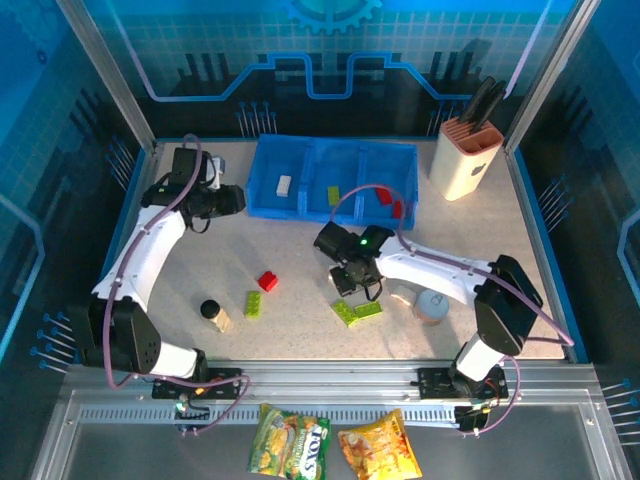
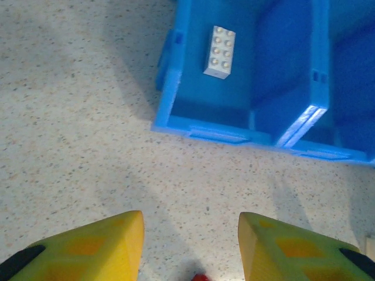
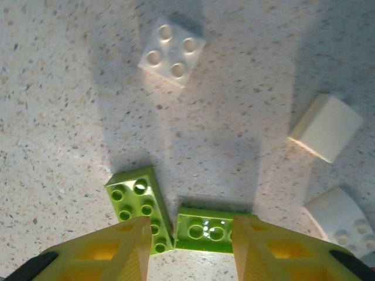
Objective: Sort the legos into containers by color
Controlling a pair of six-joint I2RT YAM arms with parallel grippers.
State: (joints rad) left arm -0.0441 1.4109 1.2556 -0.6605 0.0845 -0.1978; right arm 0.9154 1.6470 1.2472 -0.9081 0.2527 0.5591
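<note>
The right fingers [image 3: 117, 252] hang spread and empty just above two lime green legos on the surface, toward its near edge and right of the middle. The slanted green brick [image 3: 139, 205] and the level green brick [image 3: 205, 229] touch at a corner, and the gap between the fingers sits over that joint. The step in hand looks like lifting one green brick for the middle compartment of the blue tray [image 1: 262, 212], which stands along the far edge.

To do it well, the arm should shift sideways until one brick alone lies between the fingers, then turn the wrist so they close across its narrow sides. A straight descent from here risks nipping both bricks or nudging one away. The white square brick [image 3: 171, 50] lies well apart and should not interfere.

The left fingers [image 2: 88, 249] are released, holding nothing, over bare surface just beside the tray's left compartment, where a white brick [image 2: 219, 51] lies.
</note>
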